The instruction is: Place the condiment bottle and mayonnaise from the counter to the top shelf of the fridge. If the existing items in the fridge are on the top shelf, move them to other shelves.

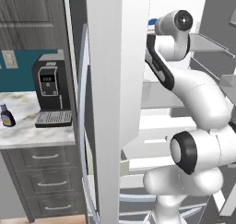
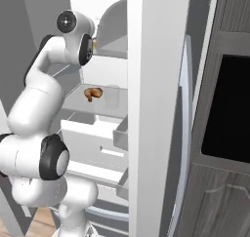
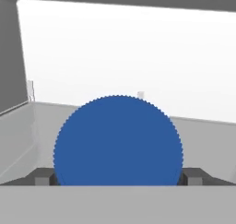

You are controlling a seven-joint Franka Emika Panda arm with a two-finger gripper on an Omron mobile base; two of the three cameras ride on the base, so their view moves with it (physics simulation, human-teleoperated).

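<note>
My gripper (image 3: pixel 119 176) is closed on a jar deep inside the fridge (image 2: pixel 156 109), one dark fingertip (image 3: pixel 44 176) on each side of a wide blue ribbed lid (image 3: pixel 118 140). That lid tops the mayonnaise; a pale yellow sliver of its jar (image 2: pixel 94 46) shows beside my wrist. It is held tilted over the top shelf (image 3: pixel 207 144). The condiment bottle (image 1: pixel 6 116), dark with an orange label, stands on the counter (image 1: pixel 27 131) far to the left. The existing item, an orange-brown lump (image 2: pixel 92 93), lies on the shelf below the top one.
The open white fridge door (image 1: pixel 117 80) stands edge-on between the arm and the counter. A black coffee machine (image 1: pixel 51 89) sits on the counter over grey drawers (image 1: pixel 46 181). White fridge drawers (image 2: pixel 97 138) lie below the shelves. A dark cabinet panel (image 2: pixel 229 109) is at the right.
</note>
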